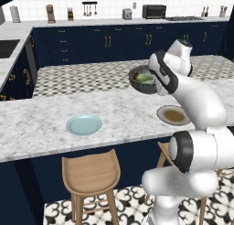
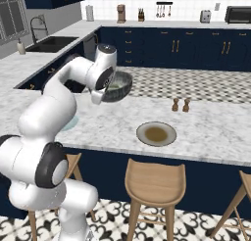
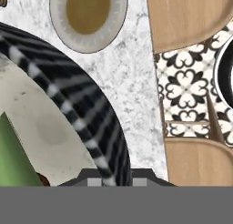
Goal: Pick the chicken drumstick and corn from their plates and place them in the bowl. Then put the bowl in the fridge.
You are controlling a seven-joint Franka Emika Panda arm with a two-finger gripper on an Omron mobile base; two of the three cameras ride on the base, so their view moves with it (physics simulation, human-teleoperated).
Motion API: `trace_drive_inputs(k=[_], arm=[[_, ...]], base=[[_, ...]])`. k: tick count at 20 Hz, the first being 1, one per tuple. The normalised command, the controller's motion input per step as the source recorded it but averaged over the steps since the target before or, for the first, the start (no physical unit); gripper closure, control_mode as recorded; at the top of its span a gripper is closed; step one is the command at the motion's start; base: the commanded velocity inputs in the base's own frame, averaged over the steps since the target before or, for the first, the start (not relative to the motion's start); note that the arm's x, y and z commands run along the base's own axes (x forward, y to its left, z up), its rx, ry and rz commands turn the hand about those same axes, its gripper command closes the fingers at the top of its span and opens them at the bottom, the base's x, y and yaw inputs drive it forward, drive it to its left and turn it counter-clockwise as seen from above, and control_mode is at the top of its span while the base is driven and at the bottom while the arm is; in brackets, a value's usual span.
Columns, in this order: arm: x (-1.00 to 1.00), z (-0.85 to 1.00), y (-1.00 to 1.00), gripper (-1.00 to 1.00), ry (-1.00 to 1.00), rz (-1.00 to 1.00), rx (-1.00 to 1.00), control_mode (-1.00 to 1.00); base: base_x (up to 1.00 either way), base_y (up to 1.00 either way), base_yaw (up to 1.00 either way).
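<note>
— What sits on the marble counter (image 1: 41, 128)?
— The pale-blue plate (image 1: 84, 125) and the brown-centred plate (image 2: 156, 133), both bare.
— And the bowl (image 2: 119, 86)?
— Lifted above the counter, its rim pinched in the closed gripper (image 3: 117, 180); corn (image 1: 145, 77) lies inside.
</note>
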Motion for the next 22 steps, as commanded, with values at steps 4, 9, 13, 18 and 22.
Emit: trace_drive_inputs(k=[4, 9, 13, 18, 22], arm=[[-1.00, 0.56, 0.10, 1.00, 0.17, -0.01, 0.05, -1.00], [-1.00, 0.26, 0.00, 1.00, 0.24, -0.01, 0.15, -1.00], [-1.00, 0.00, 0.06, 1.00, -0.22, 0.02, 0.18, -1.00], [-0.99, -0.12, 0.09, 1.00, -0.28, 0.01, 0.01, -1.00], [-0.64, -0.21, 0.06, 1.00, -0.04, 0.00, 0.00, -1.00]], base=[[0.00, 0.00, 0.00], [0.00, 0.00, 0.00], [0.00, 0.00, 0.00], [0.00, 0.00, 0.00], [0.00, 0.00, 0.00]])
